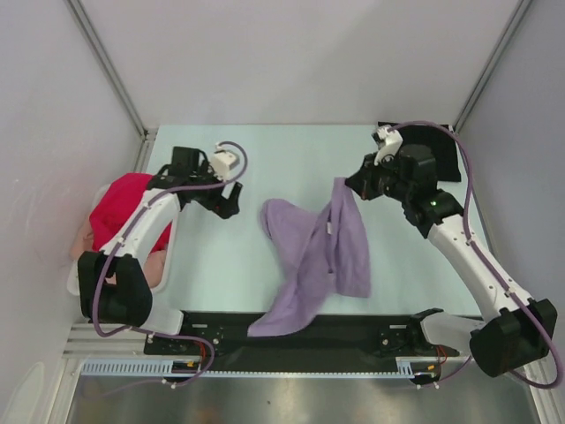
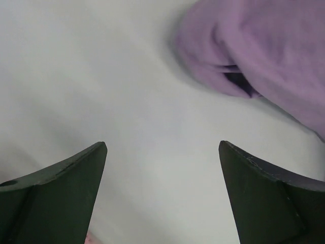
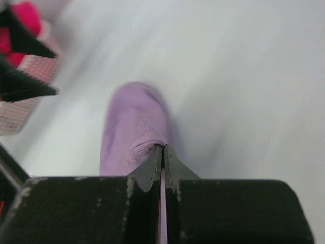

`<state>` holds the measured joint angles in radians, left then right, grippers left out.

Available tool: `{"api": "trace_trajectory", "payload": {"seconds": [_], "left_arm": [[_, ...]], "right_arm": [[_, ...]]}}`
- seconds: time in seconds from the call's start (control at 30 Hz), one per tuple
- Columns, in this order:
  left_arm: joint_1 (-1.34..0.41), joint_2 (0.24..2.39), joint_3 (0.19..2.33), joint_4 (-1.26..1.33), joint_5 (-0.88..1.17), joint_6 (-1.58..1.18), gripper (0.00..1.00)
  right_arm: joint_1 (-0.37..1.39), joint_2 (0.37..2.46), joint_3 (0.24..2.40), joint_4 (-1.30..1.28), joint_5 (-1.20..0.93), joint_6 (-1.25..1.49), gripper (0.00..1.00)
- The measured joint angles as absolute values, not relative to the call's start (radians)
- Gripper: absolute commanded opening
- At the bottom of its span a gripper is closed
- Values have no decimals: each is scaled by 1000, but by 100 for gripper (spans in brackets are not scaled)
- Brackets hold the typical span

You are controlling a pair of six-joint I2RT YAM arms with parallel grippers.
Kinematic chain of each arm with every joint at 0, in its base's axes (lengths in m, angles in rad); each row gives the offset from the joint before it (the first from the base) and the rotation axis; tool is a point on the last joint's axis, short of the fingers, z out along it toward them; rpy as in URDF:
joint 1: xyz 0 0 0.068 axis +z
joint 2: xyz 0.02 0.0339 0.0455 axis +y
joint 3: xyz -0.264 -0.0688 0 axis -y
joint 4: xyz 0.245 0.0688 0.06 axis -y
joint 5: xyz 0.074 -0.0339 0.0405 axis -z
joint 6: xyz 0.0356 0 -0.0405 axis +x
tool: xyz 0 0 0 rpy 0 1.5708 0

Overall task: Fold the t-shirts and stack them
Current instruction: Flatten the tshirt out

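Nearest the camera runs the black rail (image 1: pixel 353 331) that carries both arm bases. One tip of the lavender shirt (image 1: pixel 322 256) lies over it, near the middle. From that tip the shirt spreads away across the pale table (image 1: pixel 221 256), rumpled and unfolded, w/ one lobe toward the left and a wider panel on the right.

R gripper (image 1: pixel 353 187) has the shirt's far edge. In the R wrist view its fingers (image 3: pixel 152 168) are pressed together w/ a fold of lavender cloth (image 3: pixel 134 127) pinched btwn them, and the cloth hangs away from the pinch toward the table.

L gripper (image 1: pixel 228 205) is over bare table, just left of the shirt and not touching it. In the L wrist view its gripper (image 2: pixel 162 145) is spread wide, nothing btwn the fingers (image 2: pixel 66 188) – only a lavender edge (image 2: pixel 274 46) at upper right.

At the left table edge sits the white basket (image 1: pixel 168 265). A red shirt (image 1: pixel 124 208) is heaped in it and over its far rim, w/ a peach shirt (image 1: pixel 81 246) showing at the basket's left side, partly hidden by the L arm.

Farthest off – at the back right, behind the R arm – is the black shirt (image 1: pixel 446 150), lying flat and partly covered by the arm, well apart from the lavender one.
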<state>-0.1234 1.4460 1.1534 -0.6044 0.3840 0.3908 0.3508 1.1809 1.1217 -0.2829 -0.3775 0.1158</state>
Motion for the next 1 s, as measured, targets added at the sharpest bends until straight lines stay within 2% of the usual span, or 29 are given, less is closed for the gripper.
{"api": "trace_trajectory", "payload": {"seconds": [0.13,0.3,0.4,0.5,0.53,0.57,0.77,0.87,0.9,1.0], "left_arm": [[-252,1454,1139,-618,397,420,97],[-353,1486,1118,-619,379,423,96],[-472,1489,1095,-620,365,428,96],[-629,1493,1088,-615,358,430,97],[-688,1497,1088,-611,351,430,97],[-736,1504,1088,-604,345,430,100],[-977,1598,1088,-532,273,428,100],[-1030,1643,1088,-493,236,425,100],[-1035,1654,1088,-481,224,421,100],[-1019,1670,1090,-449,176,410,100]], "right_arm": [[245,1221,1031,-313,-292,162,0],[179,1302,1026,-343,-153,222,0],[149,1319,1007,-338,-91,246,1],[114,1345,982,-323,-63,266,30],[95,1364,976,-315,-57,273,47],[75,1386,973,-307,-52,285,51],[-24,1446,955,-329,-8,330,61],[-6,1329,855,-321,-17,371,65],[14,1276,817,-327,-18,389,70],[105,1146,730,-344,-31,439,72]]}}
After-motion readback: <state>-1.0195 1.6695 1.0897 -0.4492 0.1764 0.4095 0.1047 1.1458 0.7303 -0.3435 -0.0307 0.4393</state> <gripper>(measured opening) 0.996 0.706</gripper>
